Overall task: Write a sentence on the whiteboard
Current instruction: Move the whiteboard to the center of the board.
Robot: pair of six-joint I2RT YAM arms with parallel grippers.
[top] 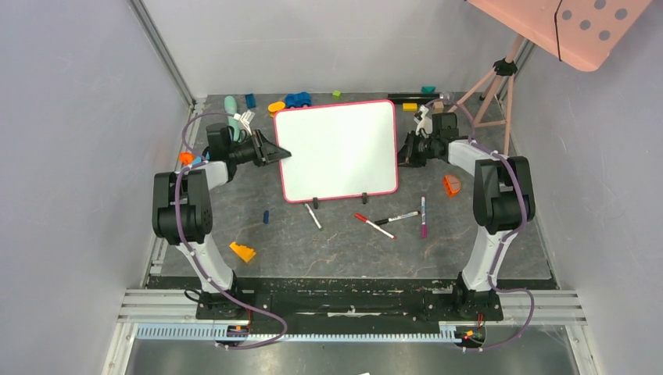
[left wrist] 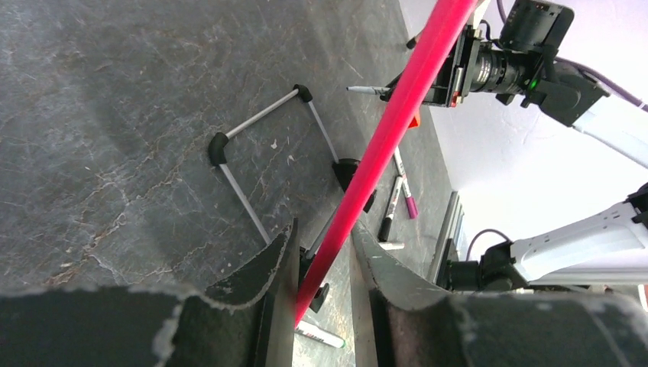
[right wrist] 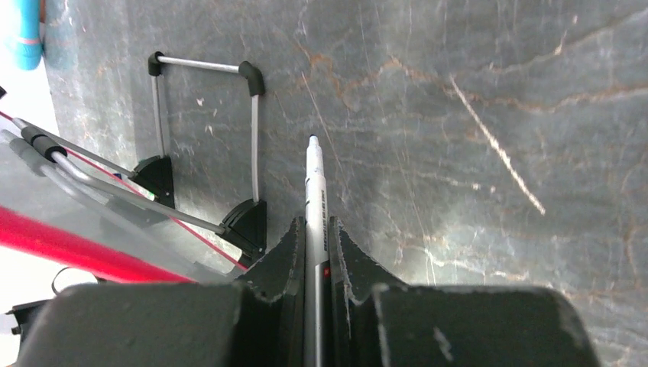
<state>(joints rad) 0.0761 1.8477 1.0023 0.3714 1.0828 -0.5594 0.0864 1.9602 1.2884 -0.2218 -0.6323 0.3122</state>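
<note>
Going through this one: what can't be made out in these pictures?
- Any writing on the whiteboard: top view shows plain white, thin strokes too small; wrist views see it nearly edge-on.
- The marker ink colour: right wrist, the right gripper covers the barrel; top view too small.
- The pink dotted panel: cut off by top view's upper edge.

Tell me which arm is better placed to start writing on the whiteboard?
Right. The right gripper is shut on a marker beside the blank whiteboard; the left gripper grips its frame.
</note>
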